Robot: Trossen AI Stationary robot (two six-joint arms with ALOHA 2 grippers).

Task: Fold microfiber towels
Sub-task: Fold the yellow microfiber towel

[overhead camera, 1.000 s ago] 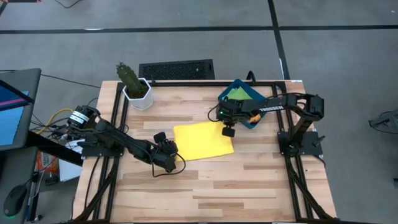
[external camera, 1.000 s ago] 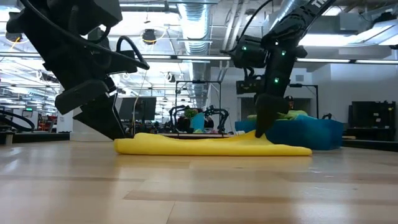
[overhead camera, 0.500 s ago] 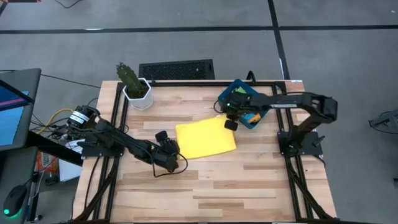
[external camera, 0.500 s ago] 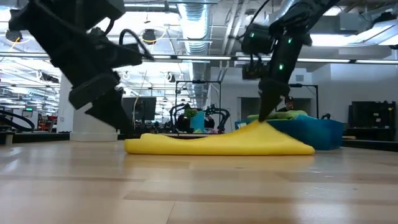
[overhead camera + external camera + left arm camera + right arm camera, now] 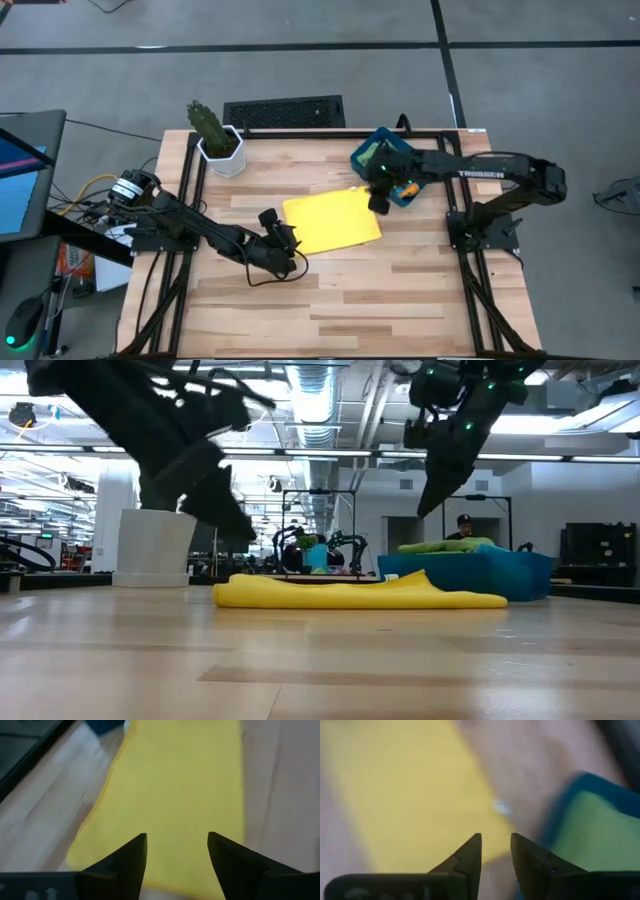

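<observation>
Since the earlier pictures the right gripper (image 5: pixel 377 203) has let go of the bright yellow microfiber towel (image 5: pixel 331 222) and lifted clear of it; in the low view it now hangs above the towel's corner beside the dark teal plastic bin (image 5: pixel 400 150), where before it was pinching that corner down at the cloth. Its fingers (image 5: pixel 471 854) stand slightly parted and empty. The left gripper (image 5: pixel 283 236) has moved in towards the towel's left edge and sits just beside it, fingers (image 5: pixel 131 855) half open with nothing between them, the yellow cloth directly ahead.

The yellow towel has shifted a little towards the bin and now lies flat, with one raised peak at its bin-side corner visible in the low view. It rests near the middle of the wooden worktop (image 5: pixel 400 290), slightly towards the far right corner where the bin stands.

As a judgement, the task is at an early stage: this towel looks already folded, with thick layers and a rounded folded edge visible. A green towel (image 5: pixel 445 545) shows heaped in the bin with something orange beside it, so the remaining cloths appear still to be done.
</observation>
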